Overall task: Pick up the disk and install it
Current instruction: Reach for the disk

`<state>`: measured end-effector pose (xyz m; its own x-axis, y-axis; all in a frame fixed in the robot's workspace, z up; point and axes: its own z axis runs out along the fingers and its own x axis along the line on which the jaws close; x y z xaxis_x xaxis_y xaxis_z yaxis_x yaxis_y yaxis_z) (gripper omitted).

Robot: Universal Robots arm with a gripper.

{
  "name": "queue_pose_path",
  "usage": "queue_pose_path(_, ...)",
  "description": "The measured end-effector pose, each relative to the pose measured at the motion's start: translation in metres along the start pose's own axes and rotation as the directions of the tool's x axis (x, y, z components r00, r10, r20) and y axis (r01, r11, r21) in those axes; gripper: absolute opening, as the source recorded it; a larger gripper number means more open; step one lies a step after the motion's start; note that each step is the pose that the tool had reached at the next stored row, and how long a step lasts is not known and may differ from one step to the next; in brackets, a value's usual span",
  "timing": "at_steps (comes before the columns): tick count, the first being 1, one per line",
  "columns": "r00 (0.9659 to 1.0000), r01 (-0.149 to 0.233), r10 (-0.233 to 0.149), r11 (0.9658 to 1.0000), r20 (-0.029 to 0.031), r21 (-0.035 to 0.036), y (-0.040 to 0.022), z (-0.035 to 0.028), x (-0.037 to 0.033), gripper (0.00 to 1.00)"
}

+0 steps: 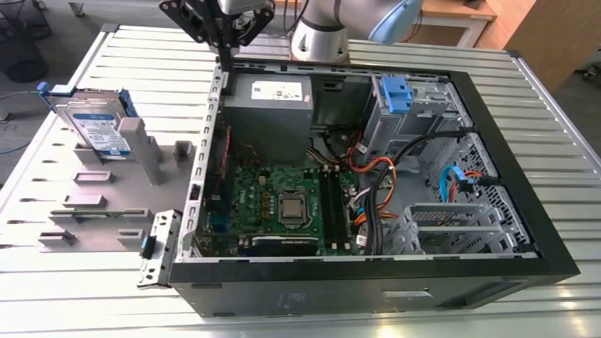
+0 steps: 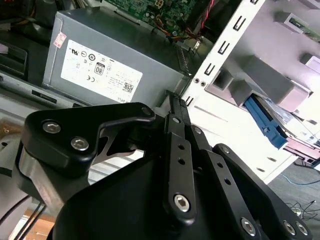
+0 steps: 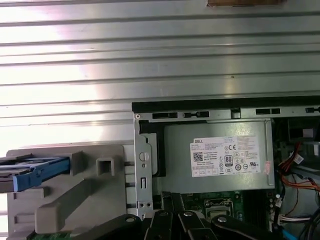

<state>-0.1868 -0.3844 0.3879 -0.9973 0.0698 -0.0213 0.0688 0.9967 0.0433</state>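
The disk (image 1: 97, 130) is a silver drive with a white-and-blue label in a blue carrier frame. It stands on edge in a grey fixture (image 1: 141, 151) at the exterior view's left, outside the computer case. Both wrist views catch its blue frame edge-on (image 2: 267, 122) (image 3: 35, 169). My gripper (image 1: 225, 42) hangs above the case's back left corner, over the grey power supply (image 1: 277, 95), well apart from the disk. Its black fingers (image 2: 175, 107) lie together with nothing between them, and they also show in the first wrist view (image 3: 170, 207).
The open computer case (image 1: 526, 211) lies on a slatted metal table (image 1: 554, 113), with the motherboard (image 1: 281, 204), cables and a metal drive cage (image 1: 451, 222) inside. A blue bracket (image 1: 396, 95) sits in the upper bay. The case's perforated edge (image 2: 220, 50) runs beside the fingers.
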Motion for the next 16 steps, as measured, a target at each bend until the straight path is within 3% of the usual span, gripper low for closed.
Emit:
queue_pose_path(7,1.0000,0.000,0.000,1.0000,0.0002,0.0000,0.0111,0.0044,0.0166,0.11)
queue_pose_path(16,1.0000,0.000,0.000,1.0000,0.0000,0.0002,0.0226,0.0104,0.0479,0.11)
